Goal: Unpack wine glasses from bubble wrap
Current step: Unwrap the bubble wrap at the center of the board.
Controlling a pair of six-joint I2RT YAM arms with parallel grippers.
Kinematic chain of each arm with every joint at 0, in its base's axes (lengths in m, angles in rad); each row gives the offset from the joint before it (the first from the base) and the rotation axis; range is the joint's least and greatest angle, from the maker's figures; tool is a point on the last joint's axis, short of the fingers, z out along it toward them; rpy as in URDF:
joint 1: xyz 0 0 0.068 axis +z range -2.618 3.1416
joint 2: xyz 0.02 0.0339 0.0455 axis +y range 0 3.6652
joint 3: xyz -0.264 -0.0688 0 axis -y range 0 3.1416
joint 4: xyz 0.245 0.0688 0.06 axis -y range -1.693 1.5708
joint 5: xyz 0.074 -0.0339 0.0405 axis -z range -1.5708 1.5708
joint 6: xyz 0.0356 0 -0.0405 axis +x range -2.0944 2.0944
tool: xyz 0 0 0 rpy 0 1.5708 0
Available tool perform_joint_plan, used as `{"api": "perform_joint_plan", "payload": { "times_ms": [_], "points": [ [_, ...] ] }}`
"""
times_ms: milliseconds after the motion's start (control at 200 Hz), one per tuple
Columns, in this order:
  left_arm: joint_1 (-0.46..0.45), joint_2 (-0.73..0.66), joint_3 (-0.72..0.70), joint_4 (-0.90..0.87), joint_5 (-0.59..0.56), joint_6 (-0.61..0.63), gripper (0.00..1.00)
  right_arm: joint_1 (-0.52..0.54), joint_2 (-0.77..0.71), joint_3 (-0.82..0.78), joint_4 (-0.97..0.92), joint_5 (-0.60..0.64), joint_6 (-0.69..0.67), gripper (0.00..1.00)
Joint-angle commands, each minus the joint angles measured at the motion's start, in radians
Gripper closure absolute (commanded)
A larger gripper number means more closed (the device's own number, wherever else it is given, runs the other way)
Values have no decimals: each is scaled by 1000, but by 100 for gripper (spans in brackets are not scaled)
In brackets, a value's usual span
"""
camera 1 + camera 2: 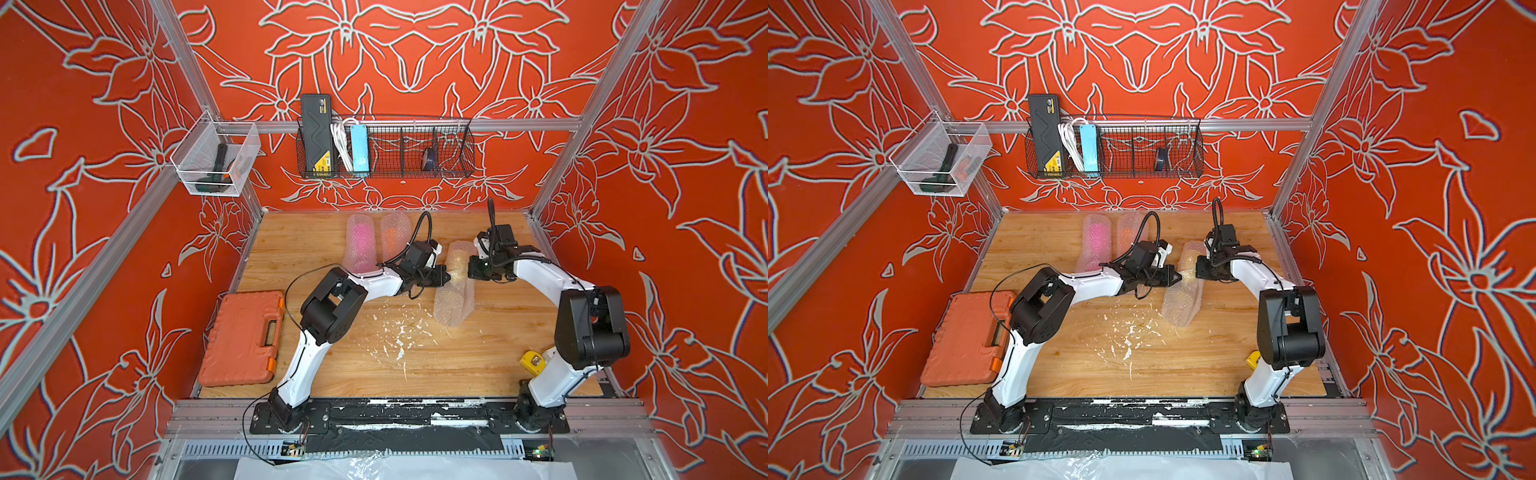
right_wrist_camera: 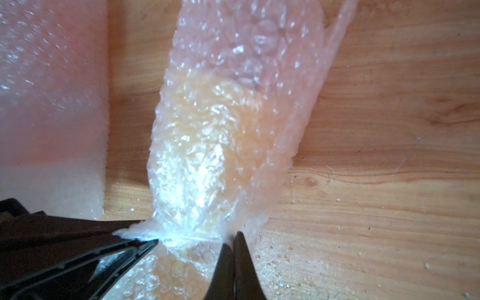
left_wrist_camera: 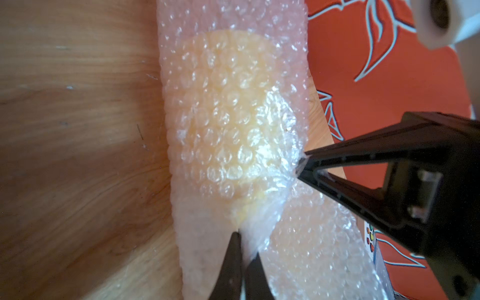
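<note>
Brightness: bright and even in both top views; warmer and hazier in the wrist views.
Shadows: soft and faint on the tabletop (image 1: 478,353).
Glare: white glints on the bubble wrap (image 3: 272,155).
Focus: wrist views soft, edges blurred.
Distortion: frame rails (image 1: 615,62) splay outward; coloured fringes on the wall (image 1: 62,291) pattern.

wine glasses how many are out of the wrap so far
Done: none, no goblet is bare. In hand: the left gripper and right gripper each pinch the bubble wrap round the yellow goblet. Still to do: the pink roll and orange roll, both untouched at the back.
</note>
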Motion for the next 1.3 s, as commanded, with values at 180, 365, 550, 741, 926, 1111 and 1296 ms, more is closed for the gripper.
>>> {"api": "perform_joint_plan", "payload": {
  "times_ms": [180, 365, 550, 741, 926, 1111, 1296],
  "points": [
    [41, -54, -53, -14, -23, 4, 100, -45, -32, -23, -2, 61, 8, 100],
    [44, -75, -63, -11, -29, 5, 100, -60, -46, -39, 9, 54, 14, 100],
    [46, -88, -76, 4, -13, -8, 100, -67, -43, -47, 15, 43, 21, 100],
    [46, -115, -109, 23, -14, -11, 98, -91, -48, -64, 26, 41, 29, 100],
    [45, -118, -113, 28, 11, -15, 82, -117, -58, -66, 20, 53, 34, 100],
    [46, -119, -115, 38, 25, -20, 78, -159, -60, -68, 7, 51, 42, 100],
    [40, -118, -85, 42, 46, -27, 76, -219, -72, -59, -14, 69, 34, 100]
  ]
}}
